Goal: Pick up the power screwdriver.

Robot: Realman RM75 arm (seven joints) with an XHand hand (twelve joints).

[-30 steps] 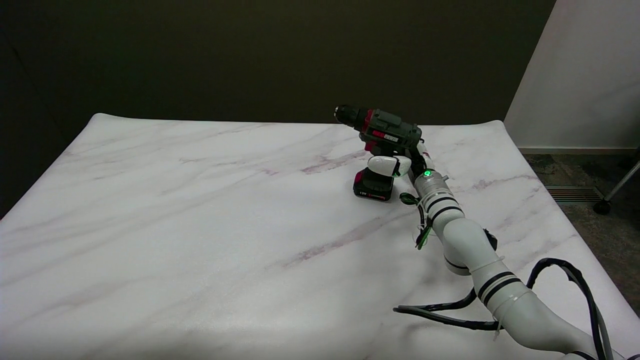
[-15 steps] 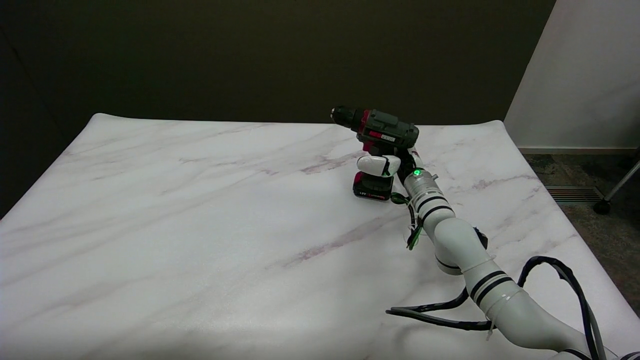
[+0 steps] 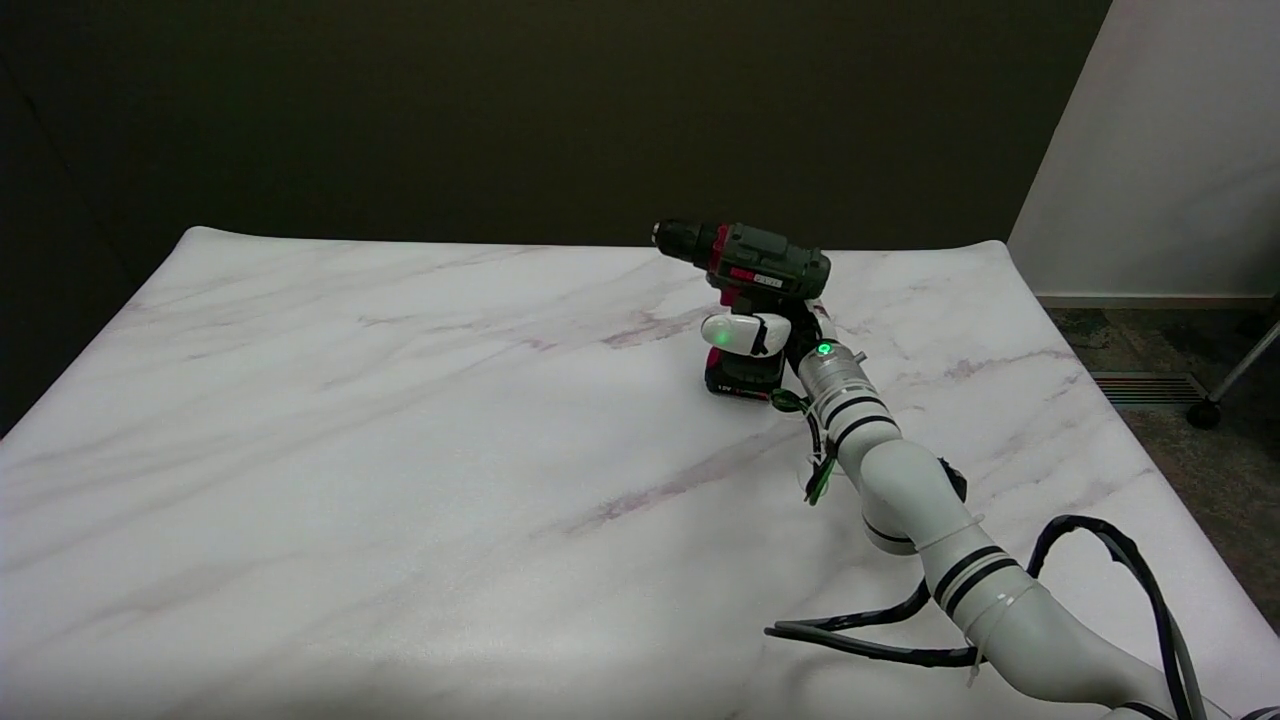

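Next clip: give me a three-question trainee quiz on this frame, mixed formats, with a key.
1. True or false: the right hand is wrapped around the handle of the power screwdriver.
2. Multiple choice: the screwdriver's chuck points toward A) the picture's left, B) the picture's right, C) straight down at the marble-patterned table.
3. Fill in: the screwdriver's battery base sits on the ____.

Key:
1. False; the white fingers are still open, reaching past the handle between the body and the battery.
2. A.
3. Table; the open hand has not lifted it.
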